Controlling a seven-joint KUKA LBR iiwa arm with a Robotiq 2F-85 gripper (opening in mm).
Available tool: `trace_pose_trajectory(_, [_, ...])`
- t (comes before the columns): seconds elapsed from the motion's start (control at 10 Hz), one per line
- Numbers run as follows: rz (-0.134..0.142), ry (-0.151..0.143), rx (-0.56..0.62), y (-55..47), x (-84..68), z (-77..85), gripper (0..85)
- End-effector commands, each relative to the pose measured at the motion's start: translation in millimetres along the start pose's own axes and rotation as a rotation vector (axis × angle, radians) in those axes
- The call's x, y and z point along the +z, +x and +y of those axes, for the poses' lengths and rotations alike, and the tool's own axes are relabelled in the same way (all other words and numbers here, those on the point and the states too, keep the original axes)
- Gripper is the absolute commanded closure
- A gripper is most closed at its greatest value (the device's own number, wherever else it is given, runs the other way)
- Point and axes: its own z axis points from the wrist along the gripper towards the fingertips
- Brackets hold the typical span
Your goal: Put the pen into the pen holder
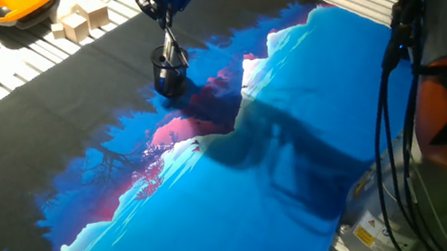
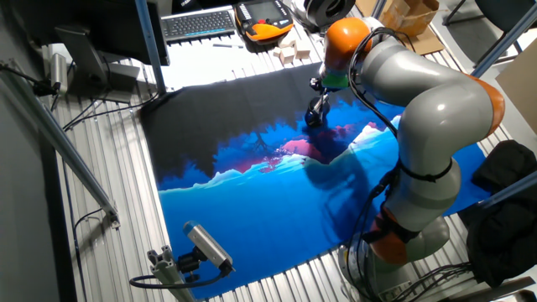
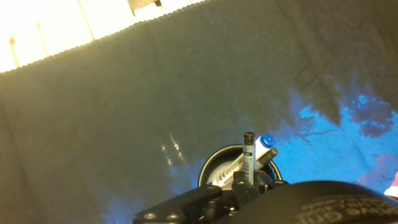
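Below end effector (image 1: 169, 31), pen (image 1: 170, 49) in pen holder (image 1: 169, 74)

A black cylindrical pen holder (image 1: 169, 74) stands on a printed cloth (image 1: 274, 153) of black, bright blue, white and magenta-pink; a blue-capped silver-white pen (image 3: 264, 144) beside a slim dark pen (image 3: 249, 158).

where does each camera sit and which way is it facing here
One fixed view: high at the table edge beside the arm's base, looking across the blue and black printed cloth at the small black cylindrical pen holder; shows the gripper.
The other fixed view: high, same side, looking down; shows the whole grey and orange arm.
Hand view: on the hand, looking down past the thin dark pen.
All share the holder and cloth.
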Motion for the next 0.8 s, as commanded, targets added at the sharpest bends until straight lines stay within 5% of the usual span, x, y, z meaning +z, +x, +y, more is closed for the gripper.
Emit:
trace_pose_trajectory(0.0, [0.005, -0.005, 0.009, -2.2, 3.1, 0.0, 85.0])
trace_pose_trajectory(0.4, [0.048, -0.026, 0.023, -1.7, 2.3, 0.9, 85.0])
trace_pose_trajectory(0.7, [0.064, 0.004, -0.006, -1.7, 2.3, 0.9, 85.0])
